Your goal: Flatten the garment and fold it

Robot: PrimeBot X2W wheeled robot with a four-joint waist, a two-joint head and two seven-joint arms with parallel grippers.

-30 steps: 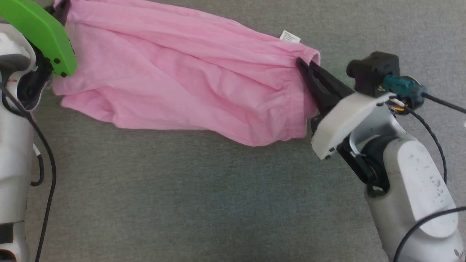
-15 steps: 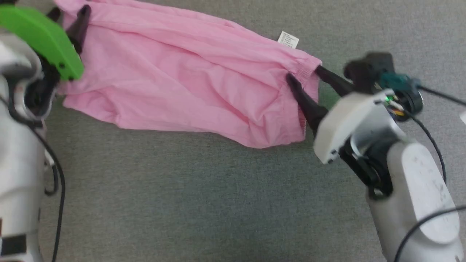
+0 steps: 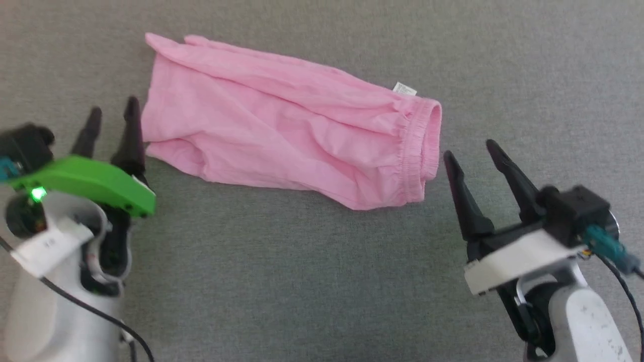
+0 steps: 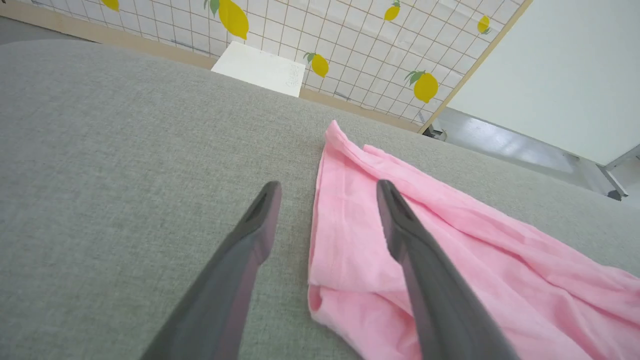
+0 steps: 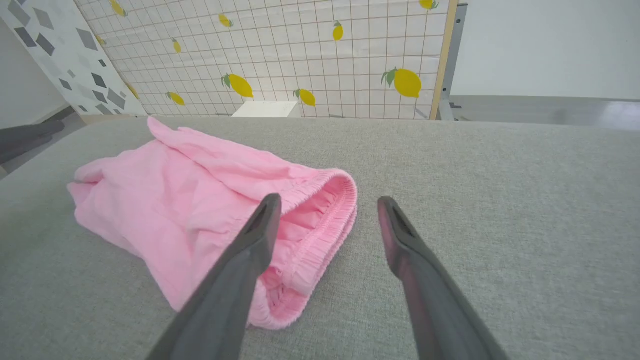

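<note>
Beside the released garment, left end effector and right end effector now stand spread, withdrawn.

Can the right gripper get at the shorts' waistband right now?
Probably yes: the right gripper is open and close to the waistband, apart from it, with bare grey surface between them.

The shorts are plain light pink all over, with a small white label. The cloth under them is a mottled grey weave. The left gripper and the right gripper both have dark grey, near-black fingers. The left one carries a bright green cover, the right one a white cover. The wall is white with a thin brown grid and yellow lemons with green leaves, and a panel shows grey diamonds on white
</note>
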